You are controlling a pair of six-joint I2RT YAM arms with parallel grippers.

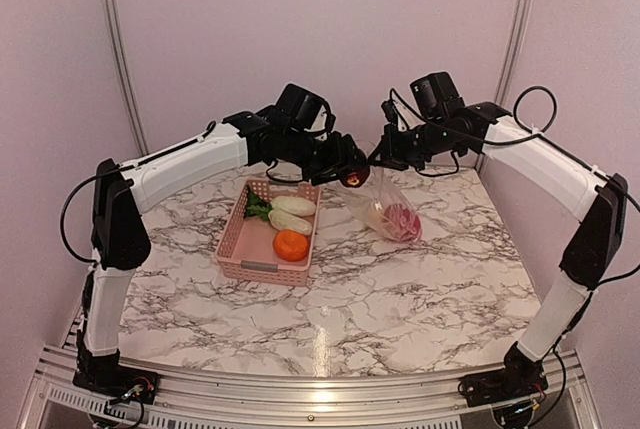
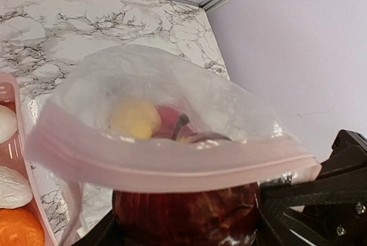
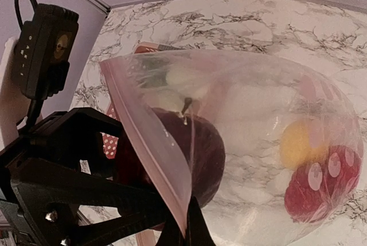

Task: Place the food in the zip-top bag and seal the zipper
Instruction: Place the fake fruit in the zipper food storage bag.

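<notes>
i see the basket (image 1: 232, 249) on the table (image 1: 400, 299), the bag (image 1: 385, 211) at its 3 o'clock. four pieces of food (image 1: 291, 245) lie in the basket, more in the bag; an apple (image 2: 183, 217) sits at the bag's mouth, its 11 o'clock end.

The zip-top bag (image 3: 246, 102) is thin clear plastic, glossy and crinkled, with a cloudier, pink-tinted zipper (image 2: 172, 168) band along its mouth. The dark red fruit (image 2: 183, 214) has a smooth, shiny skin. The orange (image 1: 291, 245) looks faintly textured and matt. The white oblong pieces (image 2: 11, 186) are wrinkled and dull. The basket (image 1: 258, 267) is matt pink lattice plastic. The tabletop (image 1: 400, 299) is smooth and marble-patterned, with a soft sheen towards its near edge, where a brushed metal rail (image 1: 300, 384) runs.
</notes>
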